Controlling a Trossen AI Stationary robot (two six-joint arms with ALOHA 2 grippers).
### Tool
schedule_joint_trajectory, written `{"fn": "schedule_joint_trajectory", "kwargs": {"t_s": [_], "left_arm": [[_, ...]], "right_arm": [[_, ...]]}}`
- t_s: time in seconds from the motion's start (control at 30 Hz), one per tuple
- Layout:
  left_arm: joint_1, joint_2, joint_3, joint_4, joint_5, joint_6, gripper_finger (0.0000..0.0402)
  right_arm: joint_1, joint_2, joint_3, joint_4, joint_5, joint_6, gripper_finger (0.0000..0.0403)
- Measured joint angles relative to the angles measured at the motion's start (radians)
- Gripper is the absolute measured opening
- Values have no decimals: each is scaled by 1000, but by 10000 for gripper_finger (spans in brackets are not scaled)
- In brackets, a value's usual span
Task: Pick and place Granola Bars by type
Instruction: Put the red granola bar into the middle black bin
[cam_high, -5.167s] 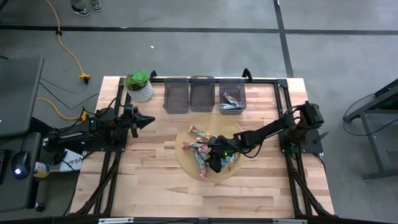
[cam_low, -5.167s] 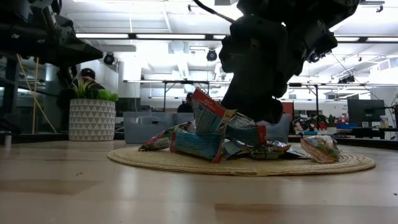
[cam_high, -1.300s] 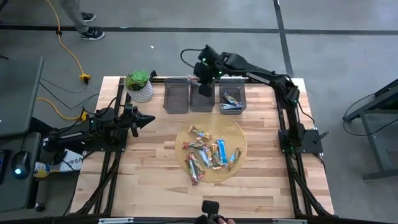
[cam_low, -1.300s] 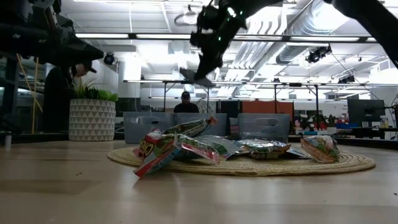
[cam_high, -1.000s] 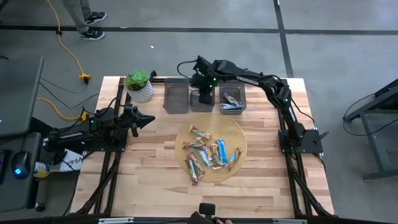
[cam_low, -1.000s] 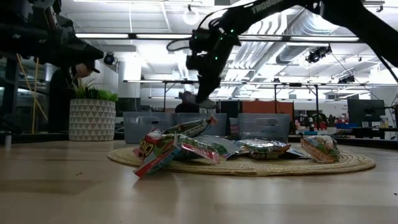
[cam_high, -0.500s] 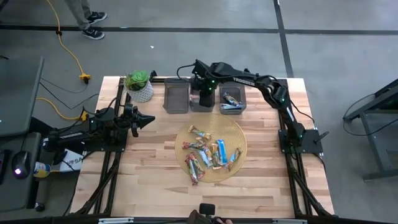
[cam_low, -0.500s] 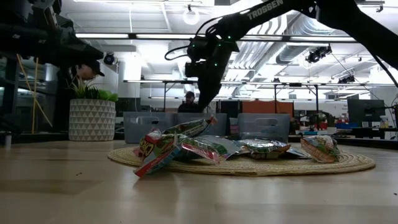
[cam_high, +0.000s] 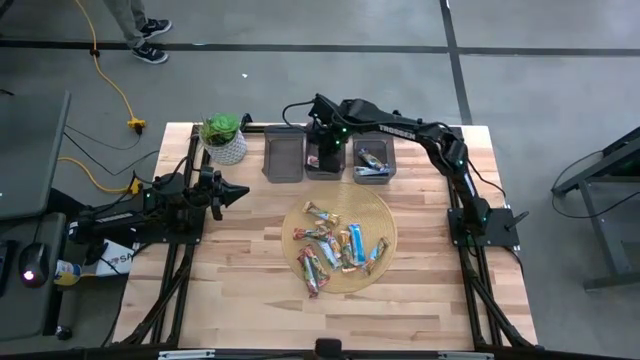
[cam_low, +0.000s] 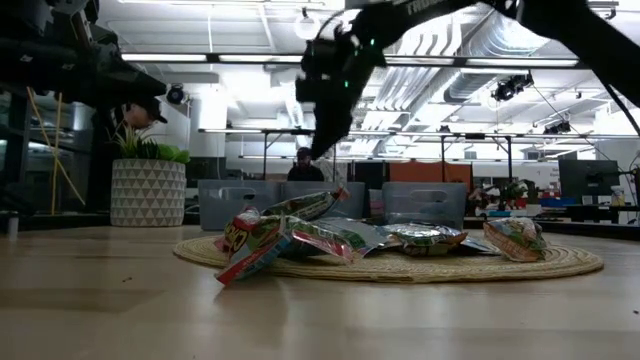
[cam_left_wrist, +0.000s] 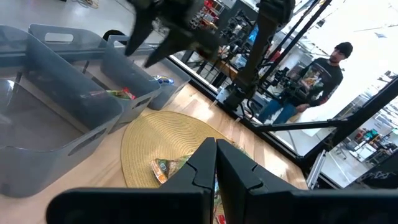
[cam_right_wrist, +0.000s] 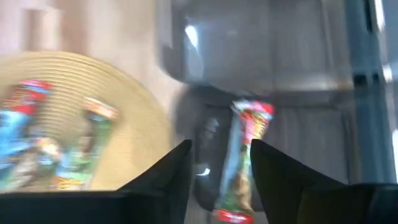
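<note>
Several granola bars (cam_high: 335, 248) in blue, red and multicoloured wrappers lie piled on a round woven mat (cam_high: 375, 212); the low view shows the same bars (cam_low: 300, 235) from the side. My right gripper (cam_high: 319, 148) hangs open above the middle grey bin (cam_high: 325, 127), fingers pointing down. One multicoloured bar (cam_right_wrist: 244, 155) lies flat on that bin's floor below the open right gripper (cam_right_wrist: 221, 144). Blue bars (cam_high: 370, 162) lie in the right bin. My left gripper (cam_high: 240, 192) waits shut near the table's left edge.
An empty-looking left bin (cam_high: 283, 152) stands beside the middle one along the far edge. A potted plant (cam_high: 224, 137) stands at the far left corner. Bare wood lies on the near side of the mat. A person (cam_left_wrist: 323, 68) stands beyond the table.
My right gripper came down toward the middle bin with a bar, dipped low over it, then rose a little. The bar is gone from its fingers and lies on the bin floor. The bars on the mat shifted.
</note>
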Motion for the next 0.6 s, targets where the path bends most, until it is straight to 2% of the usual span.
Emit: {"fn": "schedule_joint_trajectory", "kwargs": {"t_s": [0.13,0.33,0.6], "left_arm": [[0,0,0,0,0,0,10],[0,0,0,0,0,0,10],[0,0,0,0,0,0,10]], "right_arm": [[53,-61,0,22,-56,5,162],[171,-153,0,68,-100,99,170],[346,-213,0,163,-204,246,172]]}}
